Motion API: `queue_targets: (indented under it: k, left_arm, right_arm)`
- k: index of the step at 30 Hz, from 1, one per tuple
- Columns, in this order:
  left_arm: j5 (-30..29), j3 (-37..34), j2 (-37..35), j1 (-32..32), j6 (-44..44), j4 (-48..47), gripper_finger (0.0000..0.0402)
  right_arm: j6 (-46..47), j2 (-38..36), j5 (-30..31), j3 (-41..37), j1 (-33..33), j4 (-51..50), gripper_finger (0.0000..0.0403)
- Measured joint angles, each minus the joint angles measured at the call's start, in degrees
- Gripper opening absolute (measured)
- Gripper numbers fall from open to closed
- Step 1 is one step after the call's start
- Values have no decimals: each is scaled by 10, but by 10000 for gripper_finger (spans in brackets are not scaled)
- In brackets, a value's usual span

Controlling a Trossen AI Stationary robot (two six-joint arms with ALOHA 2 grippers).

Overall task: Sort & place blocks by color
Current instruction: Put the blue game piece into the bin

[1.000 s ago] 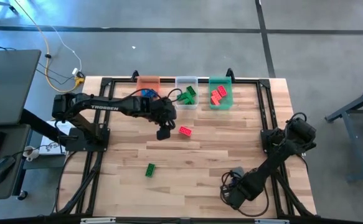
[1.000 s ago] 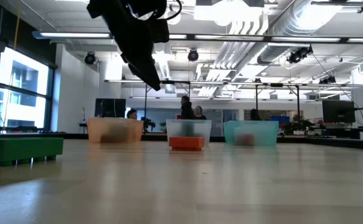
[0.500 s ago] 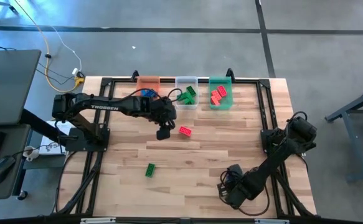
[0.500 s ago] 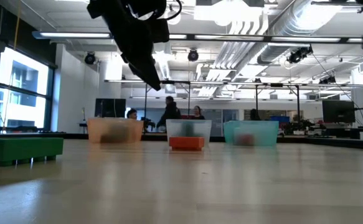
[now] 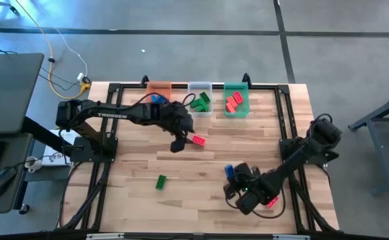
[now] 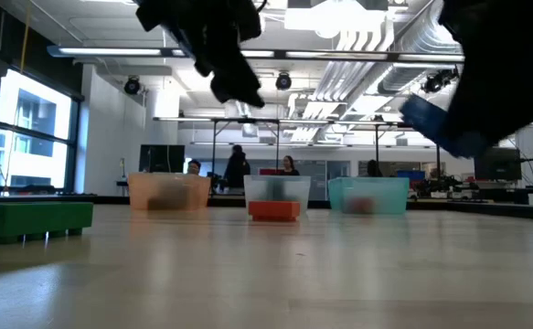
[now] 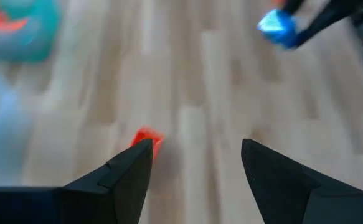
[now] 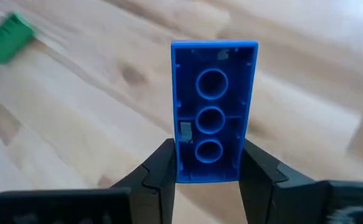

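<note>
My right gripper is shut on a blue block above the table's near right part; the same blue block shows high in the low view. My left gripper hangs open over the table's middle, just left of a red block that lies flat on the wood. In the left wrist view the red block peeks out beside one finger. A green block lies on the table nearer the front left. My right gripper pinches the blue block's two long sides near one end between its two fingers. The fingers slant downward and the block sticks out lengthwise past their tips. Its hollow underside faces the wrist camera. The block is lifted clear of the table.
Along the far edge stand an orange bin with blue blocks, a clear bin with green blocks and a green bin with red blocks. Something red lies by the right arm near the front edge. Black frame rails border the table.
My right gripper has risen and swung toward the table's left while its wrist rolled, and the blue block now shows lifted clear in it. My left gripper has tipped its wrist a little toward the red block. People in the room behind have walked.
</note>
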Motion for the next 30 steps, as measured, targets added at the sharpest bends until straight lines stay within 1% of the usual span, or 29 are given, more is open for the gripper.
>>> queue_targets:
  k: [4, 7, 10, 14, 17, 22, 30]
  left_arm:
    - [65, 0, 0, -8, 2, 52, 235]
    - [98, 0, 0, -17, -5, 89, 235]
    - [100, 0, 0, -29, -15, 124, 235]
    - [100, 0, 0, -48, -16, 179, 235]
    - [100, 0, 0, -62, -16, 219, 235]
    - [100, 0, 0, -78, -16, 263, 235]
    - [100, 0, 0, -84, -16, 282, 235]
  right_arm:
    - [-67, -16, 55, 0, -11, 11, 107]
    - [-114, -33, 111, 0, -15, 22, 107]
    - [-174, -54, 166, 0, -17, 45, 107]
    - [-286, -79, 215, 0, -23, 113, 107]
    - [-392, -90, 229, 0, -29, 181, 107]
    - [-537, -95, 230, 0, -48, 278, 107]
    - [-667, -95, 223, 0, -68, 368, 107]
